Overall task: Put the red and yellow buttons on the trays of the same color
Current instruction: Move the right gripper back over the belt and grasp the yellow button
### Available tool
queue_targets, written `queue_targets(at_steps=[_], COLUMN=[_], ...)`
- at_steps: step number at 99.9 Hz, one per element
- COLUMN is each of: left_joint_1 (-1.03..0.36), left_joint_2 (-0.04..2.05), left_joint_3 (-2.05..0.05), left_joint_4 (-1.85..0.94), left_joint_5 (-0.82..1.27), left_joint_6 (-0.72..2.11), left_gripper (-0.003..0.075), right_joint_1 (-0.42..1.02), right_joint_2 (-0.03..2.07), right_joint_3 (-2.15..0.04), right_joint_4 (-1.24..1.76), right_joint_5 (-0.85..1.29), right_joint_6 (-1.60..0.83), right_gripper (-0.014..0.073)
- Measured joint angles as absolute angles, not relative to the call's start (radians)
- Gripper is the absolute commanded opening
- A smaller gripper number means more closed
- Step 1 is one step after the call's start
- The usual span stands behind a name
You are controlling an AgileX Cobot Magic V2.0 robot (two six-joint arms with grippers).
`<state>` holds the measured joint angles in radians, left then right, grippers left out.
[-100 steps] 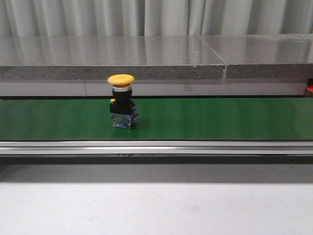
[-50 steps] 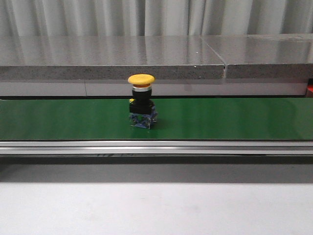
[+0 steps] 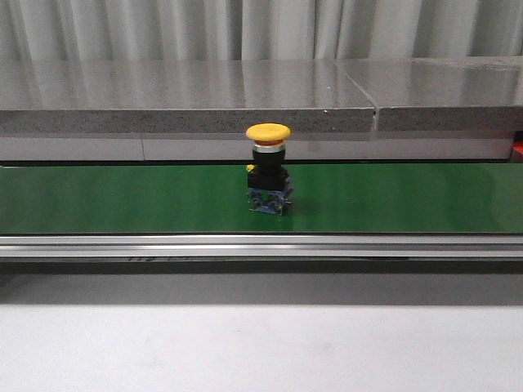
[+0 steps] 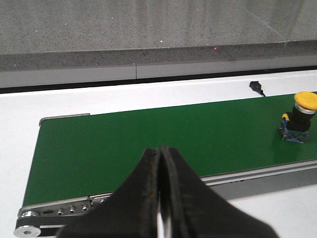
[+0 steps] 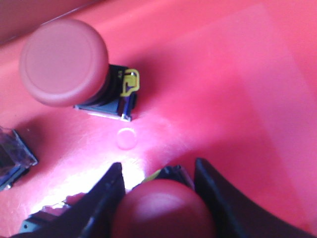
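A yellow button (image 3: 268, 167) stands upright on the green conveyor belt (image 3: 122, 200), near its middle in the front view. It also shows far off in the left wrist view as the yellow button (image 4: 299, 116). My left gripper (image 4: 161, 148) is shut and empty, over the belt's (image 4: 148, 134) near edge. My right gripper (image 5: 157, 166) is low over the red tray (image 5: 237, 74), its fingers closed around the cap of a red button (image 5: 163, 208). Another red button (image 5: 64, 62) lies on the same tray. No yellow tray is in view. Neither arm shows in the front view.
A grey stone ledge (image 3: 245, 94) runs behind the belt, and a metal rail (image 3: 261, 245) runs along its front. The clear base of a further button (image 5: 12, 158) sits at the edge of the red tray. A small black part (image 4: 255, 86) lies beyond the belt.
The yellow button has travelled to the right along the belt, from left of centre to about the middle. Nothing else in the front view has moved.
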<state>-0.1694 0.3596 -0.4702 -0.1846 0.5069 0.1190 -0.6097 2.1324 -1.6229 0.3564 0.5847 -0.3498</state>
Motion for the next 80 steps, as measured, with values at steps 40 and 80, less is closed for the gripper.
queue_targets(at_steps=[40,80], left_joint_1=[-0.169,-0.169], left_joint_2=[0.36,0.36], left_joint_3=[-0.47,-0.47], left_joint_4=[-0.185,-0.185], left_joint_5=[0.507,0.507], left_joint_6=[0.12,0.121], left_gripper=[-0.0019,-0.0019], right_joint_1=[-0.61,-0.606], right_joint_2=[2.106,1.872], right_joint_3=[-1.724,-1.749], right_joint_4=[0.358,0.399], right_joint_5=[0.661,0.736], right_joint_6=[-0.35,-0.35], right_gripper=[0.058,0.0575])
